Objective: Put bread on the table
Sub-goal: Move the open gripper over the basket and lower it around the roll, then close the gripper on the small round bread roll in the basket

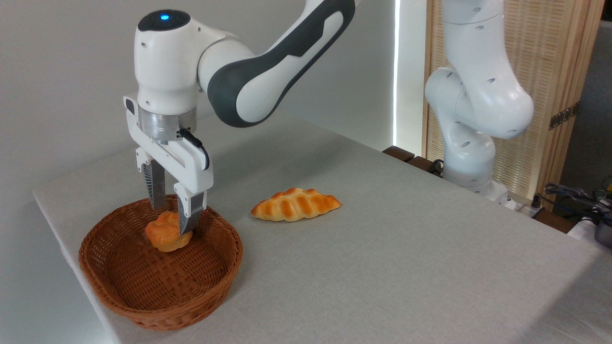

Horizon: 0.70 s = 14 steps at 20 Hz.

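Two-finger gripper (pixel 173 217) of the Franka arm, pointing straight down into the wicker basket (pixel 158 306), its two fingers open on either side of the bread (pixel 165 235), a small lumpy golden-orange bun. The bun sits within the basket's rim, toward the back, resting on the woven floor. The basket stands near the left front corner of the table (pixel 406 248), which is covered in light grey cloth. To the right of the basket, well apart from it, a braided loaf (pixel 296 204) with pointed ends and browned ridges lies flat on the cloth. The arm's white base (pixel 471 143) rises at the table's far right edge, before a slatted wooden screen (pixel 550 71)
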Each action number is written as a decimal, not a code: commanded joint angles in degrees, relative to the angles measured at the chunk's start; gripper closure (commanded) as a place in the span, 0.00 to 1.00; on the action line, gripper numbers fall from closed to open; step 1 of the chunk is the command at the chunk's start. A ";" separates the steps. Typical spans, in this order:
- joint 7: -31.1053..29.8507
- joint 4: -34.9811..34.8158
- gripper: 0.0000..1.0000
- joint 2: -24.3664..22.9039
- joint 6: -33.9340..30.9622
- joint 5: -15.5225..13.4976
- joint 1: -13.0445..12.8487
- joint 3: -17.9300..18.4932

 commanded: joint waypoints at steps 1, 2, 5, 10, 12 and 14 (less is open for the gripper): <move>-0.35 0.81 0.00 1.29 0.83 -0.43 -0.05 -0.08; -0.35 0.81 0.00 1.56 1.01 -0.43 -0.05 -0.17; -0.26 0.81 0.00 2.00 1.80 -0.17 -0.05 -0.87; 0.00 0.81 0.00 3.22 1.97 -0.08 -0.13 -1.22; 0.09 0.81 0.00 3.32 2.67 0.70 -0.05 -1.58; 0.00 0.81 0.10 3.32 2.94 3.33 -0.13 -1.58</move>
